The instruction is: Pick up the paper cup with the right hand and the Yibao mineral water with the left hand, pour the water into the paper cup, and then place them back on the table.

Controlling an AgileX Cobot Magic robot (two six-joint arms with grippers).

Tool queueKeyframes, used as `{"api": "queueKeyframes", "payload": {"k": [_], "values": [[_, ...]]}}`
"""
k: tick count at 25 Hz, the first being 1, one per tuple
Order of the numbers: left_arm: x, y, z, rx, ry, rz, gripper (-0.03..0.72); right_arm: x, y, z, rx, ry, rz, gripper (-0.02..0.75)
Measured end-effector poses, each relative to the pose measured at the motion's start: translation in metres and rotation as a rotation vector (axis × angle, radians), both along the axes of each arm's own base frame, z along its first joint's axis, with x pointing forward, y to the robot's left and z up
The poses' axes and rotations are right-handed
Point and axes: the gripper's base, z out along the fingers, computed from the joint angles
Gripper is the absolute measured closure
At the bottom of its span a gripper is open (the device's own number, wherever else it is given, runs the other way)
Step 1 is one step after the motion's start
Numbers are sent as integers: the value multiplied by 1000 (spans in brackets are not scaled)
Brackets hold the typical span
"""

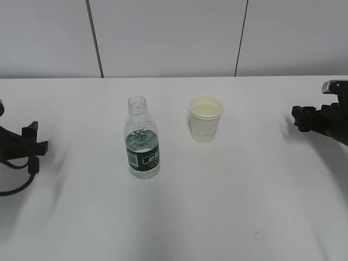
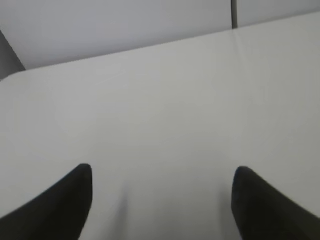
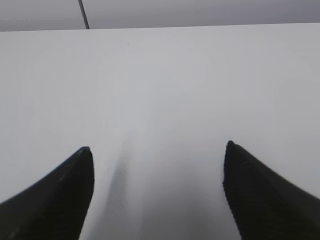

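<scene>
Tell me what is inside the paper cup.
The exterior view looks down past the rim of the paper cup onto a pale yellowish inside. Whether that is bare wall or clear liquid cannot be told. The lower inside is hidden by the near wall. Neither wrist view shows the cup.

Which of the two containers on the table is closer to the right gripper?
The small cream-white paper cup; the clear ribbed plastic bottle with the green label stands further left.
</scene>
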Motion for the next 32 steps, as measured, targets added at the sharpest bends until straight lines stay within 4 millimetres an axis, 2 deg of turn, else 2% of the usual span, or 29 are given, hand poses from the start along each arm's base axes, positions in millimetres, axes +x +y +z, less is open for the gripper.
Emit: {"api": "queueKeyframes", "payload": {"k": [6, 11, 18, 24, 27, 32], "values": [[24, 0, 23, -47, 63, 3, 174, 8, -3, 33, 12, 43, -16, 142], [41, -8, 48, -67, 207, -50, 195, 14, -9, 55, 1, 188, -56, 142], [67, -21, 103, -127, 463, -152, 200, 18, -23, 93, -51, 330, -174, 143], [81, -15, 142, -99, 563, -191, 214, 15, -35, 113, -69, 474, -303, 143], [82, -9, 151, -62, 614, -185, 218, 14, -35, 117, -58, 542, -309, 143], [76, 6, 155, 1, 748, -113, 218, 16, -29, 129, -3, 641, -247, 143]]}}
